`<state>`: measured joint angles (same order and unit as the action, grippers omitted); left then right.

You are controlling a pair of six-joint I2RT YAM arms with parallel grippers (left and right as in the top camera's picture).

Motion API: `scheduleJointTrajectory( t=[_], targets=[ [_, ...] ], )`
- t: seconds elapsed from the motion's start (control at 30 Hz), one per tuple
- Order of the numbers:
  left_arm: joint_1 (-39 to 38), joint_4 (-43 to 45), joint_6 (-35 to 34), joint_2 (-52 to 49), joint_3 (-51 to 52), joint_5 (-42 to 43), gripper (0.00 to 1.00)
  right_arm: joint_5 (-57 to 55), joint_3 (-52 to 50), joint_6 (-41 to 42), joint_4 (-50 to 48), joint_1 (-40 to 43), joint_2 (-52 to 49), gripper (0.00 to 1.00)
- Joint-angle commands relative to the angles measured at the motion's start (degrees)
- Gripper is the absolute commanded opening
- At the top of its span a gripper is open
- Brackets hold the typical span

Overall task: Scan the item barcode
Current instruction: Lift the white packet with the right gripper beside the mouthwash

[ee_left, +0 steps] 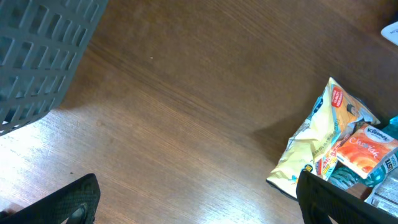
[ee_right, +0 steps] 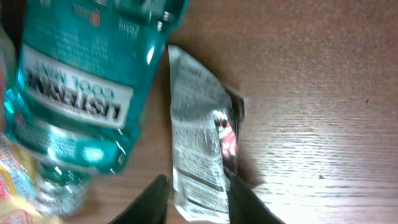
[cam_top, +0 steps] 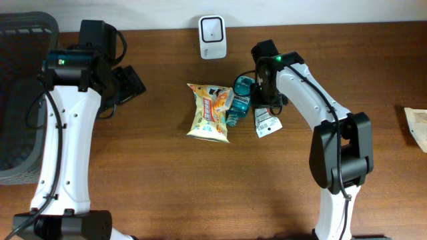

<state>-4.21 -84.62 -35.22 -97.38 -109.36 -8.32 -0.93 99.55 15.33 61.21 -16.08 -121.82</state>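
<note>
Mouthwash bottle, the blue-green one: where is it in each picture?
Overhead: the mouthwash bottle lies near the middle, touching the right side of the snack bag.
Left wrist: only a teal bit shows at the lower right, behind the snack bag.
Right wrist: it fills the upper left.
Shared landmark: the snack bag, a yellow corner here.

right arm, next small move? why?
Probably close the right gripper on the silver packet and lift slightly. In the right wrist view its fingers straddle the packet's near end, but a firm pinch isn't evident; the packet lies flat on the table beside the Listerine bottle, so its barcode can't be presented yet.
</note>
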Motion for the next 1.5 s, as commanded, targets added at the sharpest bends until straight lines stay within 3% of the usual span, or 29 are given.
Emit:
scheduleJointTrajectory(
  t=[0.0,0.17,0.27,0.43,0.5,0.63,0.7,1.23,1.47],
  targets=[
    [-0.02,-0.07,-0.59,0.28,-0.09,0.00,0.99,-1.11,-1.18,-4.61,0.33,0.11,-0.48,0.52],
    [-0.02,-0.07,-0.59,0.28,-0.09,0.00,0.99,-0.33,-8.37,-4.63,-5.18,0.13,-0.48,0.80],
    [-0.02,-0.07,-0.59,0.28,-0.09,0.00,0.99,-0.70,-12.61,-5.79,-9.18,-0.44,-0.48,0.85],
    [-0.02,-0.07,-0.59,0.28,-0.09,0.00,0.99,-9.57,-16.76,-5.68,-12.50,-2.36,-0.48,0.86],
    [-0.02,-0.07,-0.59,0.28,-0.09,0.00,0.99,-10.36,-17.00,-5.70,-12.87,-2.45,-0.48,0.79],
    [-0.02,-0.07,-0.59,0.28,-0.09,0.00,0.99,-10.32,-17.44,-5.11,-13.53,-2.19,-0.48,0.55],
    [-0.02,-0.07,-0.59,0.28,-0.09,0.00,0.99,-10.23,-17.42,-3.39,-13.29,-2.21,-0.48,0.51],
    [-0.02,-0.07,-0.59,0.28,-0.09,0.00,0.99,-7.19,-10.80,1.68,-1.84,-2.19,-0.46,0.40],
    [-0.02,-0.07,-0.59,0.28,-0.09,0.00,0.99,-5.03,-7.15,1.68,-1.14,-2.19,-0.46,0.35]
  ],
)
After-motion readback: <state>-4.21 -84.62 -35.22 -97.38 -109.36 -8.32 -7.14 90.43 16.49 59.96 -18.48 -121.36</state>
